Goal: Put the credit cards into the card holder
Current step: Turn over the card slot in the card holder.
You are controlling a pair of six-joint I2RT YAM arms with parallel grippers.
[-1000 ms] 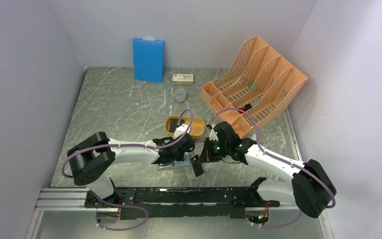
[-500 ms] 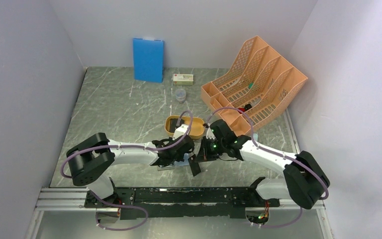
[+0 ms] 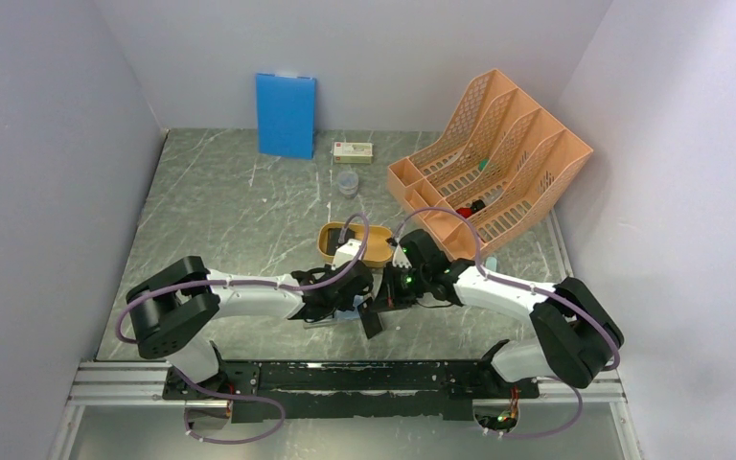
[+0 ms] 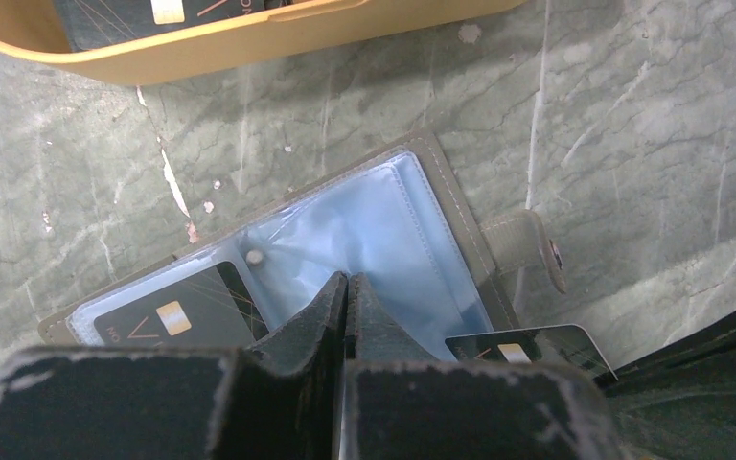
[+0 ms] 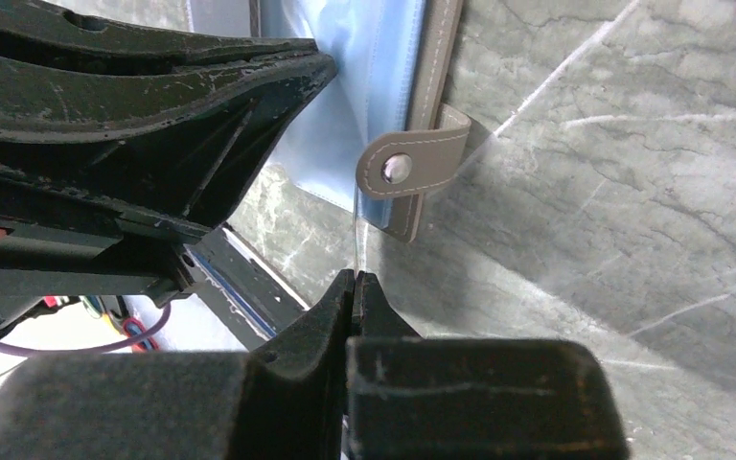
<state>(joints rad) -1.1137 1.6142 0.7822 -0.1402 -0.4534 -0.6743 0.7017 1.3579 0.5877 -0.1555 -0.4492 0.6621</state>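
Under left claw (image 4: 345,284): card holder (image 4: 395,218), seemingly unfolded

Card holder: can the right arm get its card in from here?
Probably yes. The right tool holds the card at the open card holder's edge by the snap strap. The left tool sits on the pocket, crowding the approach.

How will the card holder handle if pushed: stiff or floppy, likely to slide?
Probably floppy: the card holder lies open with creased clear pockets and a soft-looking snap tab. Likely light and thin, so it may slide on the smooth table unless the left end effector pins it.
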